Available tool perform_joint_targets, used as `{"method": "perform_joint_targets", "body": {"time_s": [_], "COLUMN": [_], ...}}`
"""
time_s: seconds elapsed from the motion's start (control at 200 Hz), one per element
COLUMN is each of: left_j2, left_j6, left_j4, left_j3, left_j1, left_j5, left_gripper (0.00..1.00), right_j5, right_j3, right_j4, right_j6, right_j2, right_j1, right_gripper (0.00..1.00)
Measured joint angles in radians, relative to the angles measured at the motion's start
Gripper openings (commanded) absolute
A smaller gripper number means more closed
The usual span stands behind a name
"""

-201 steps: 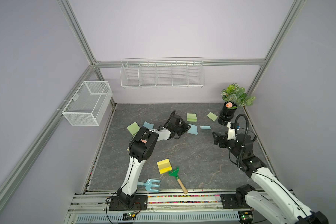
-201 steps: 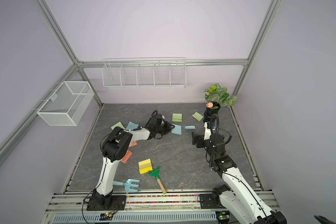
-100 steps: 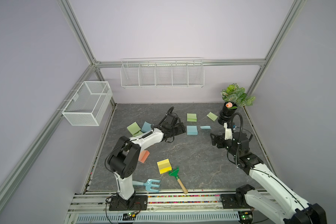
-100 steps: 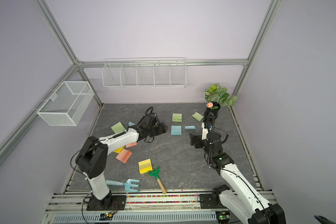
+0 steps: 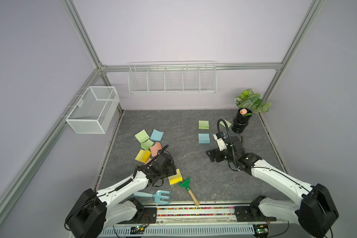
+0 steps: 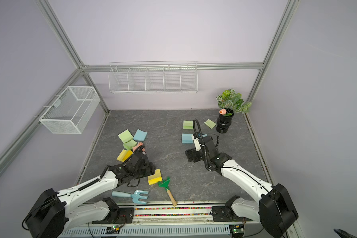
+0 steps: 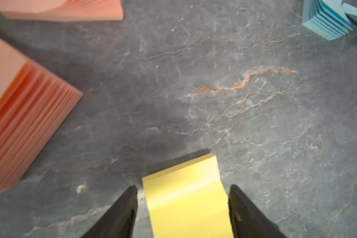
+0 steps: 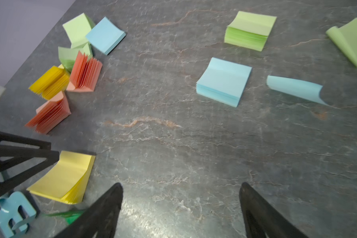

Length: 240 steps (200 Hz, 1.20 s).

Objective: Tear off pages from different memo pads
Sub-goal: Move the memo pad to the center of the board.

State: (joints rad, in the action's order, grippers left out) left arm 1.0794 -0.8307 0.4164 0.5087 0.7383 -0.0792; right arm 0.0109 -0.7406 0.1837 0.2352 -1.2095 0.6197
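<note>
My left gripper (image 7: 182, 187) is open and low over the front yellow memo pad (image 7: 186, 195), one finger on either side of it; in a top view this gripper (image 5: 171, 171) covers part of that pad (image 5: 176, 177). My right gripper (image 8: 180, 185) stands open above bare table, right of centre (image 5: 211, 157). A green pad (image 5: 203, 124) and a blue pad (image 5: 204, 138) lie just right of centre, towards the back. Beside them lie a loose curled blue page (image 8: 295, 88) and a green page (image 8: 350, 41). Several green, blue, salmon and yellow pads (image 5: 142, 155) are heaped at the left.
A green toy rake (image 5: 186, 184) and a light blue toy fork (image 5: 160, 195) lie by the front edge next to the yellow pad. A black plant pot (image 5: 240, 123) stands in the back right corner. Wire baskets (image 5: 93, 110) hang on the left and back walls.
My left arm has swung back from the far middle of the table to the front, and its gripper has opened and now straddles the front yellow pad. The right arm has moved left and lower.
</note>
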Motion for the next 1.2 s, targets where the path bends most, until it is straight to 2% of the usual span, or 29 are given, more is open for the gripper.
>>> {"method": "perform_joint_targets", "body": {"time_s": [0.15, 0.35, 0.725, 0.935, 1.199], "left_j2": [-0.073, 0.016, 0.015, 0.086, 0.259], "left_j6": [-0.026, -0.082, -0.162, -0.21, -0.241], "left_j4": [-0.01, -0.126, -0.238, -0.332, -0.459], "left_j3": [-0.057, -0.101, -0.144, -0.131, -0.047], "left_j1": [0.0, 0.012, 0.05, 0.127, 0.139], "left_j5": [0.009, 0.105, 0.114, 0.103, 0.103], "left_gripper": [0.7, 0.67, 0.65, 0.66, 0.64], "right_j5": [0.003, 0.004, 0.005, 0.002, -0.04], "right_j3": [0.0, -0.029, -0.05, -0.05, -0.048], "right_j4": [0.022, 0.056, 0.064, 0.067, 0.068], "right_j6": [0.0, 0.001, 0.015, 0.015, 0.023], "right_j2": [-0.047, -0.13, -0.16, -0.16, -0.159], "right_j1": [0.079, 0.153, 0.179, 0.179, 0.179], "right_gripper": [0.89, 0.89, 0.89, 0.89, 0.9]}}
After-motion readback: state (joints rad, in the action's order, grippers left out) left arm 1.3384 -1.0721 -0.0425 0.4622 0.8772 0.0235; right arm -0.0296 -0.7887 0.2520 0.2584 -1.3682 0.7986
